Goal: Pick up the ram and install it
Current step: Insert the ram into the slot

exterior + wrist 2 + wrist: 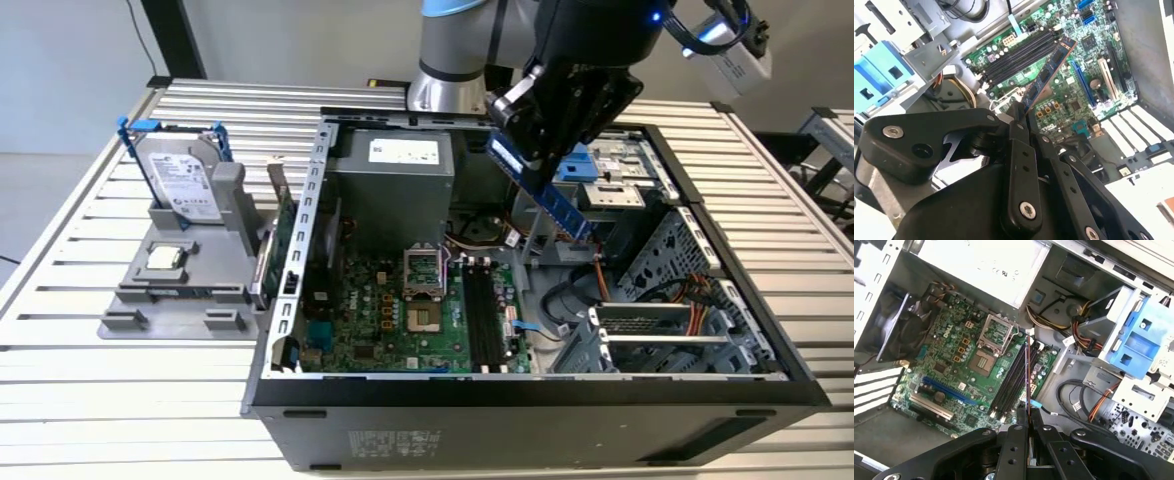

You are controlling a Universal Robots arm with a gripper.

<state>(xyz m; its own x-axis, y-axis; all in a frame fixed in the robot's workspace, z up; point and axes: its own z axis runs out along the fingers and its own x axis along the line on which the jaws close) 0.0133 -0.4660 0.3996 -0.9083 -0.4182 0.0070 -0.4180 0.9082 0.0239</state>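
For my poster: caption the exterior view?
Black gripper holds a long flat dark ram stick above an open computer case.

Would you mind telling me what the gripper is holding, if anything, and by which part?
The gripper holds the ram, pinched across its flat faces near the middle; the rest sticks out free.
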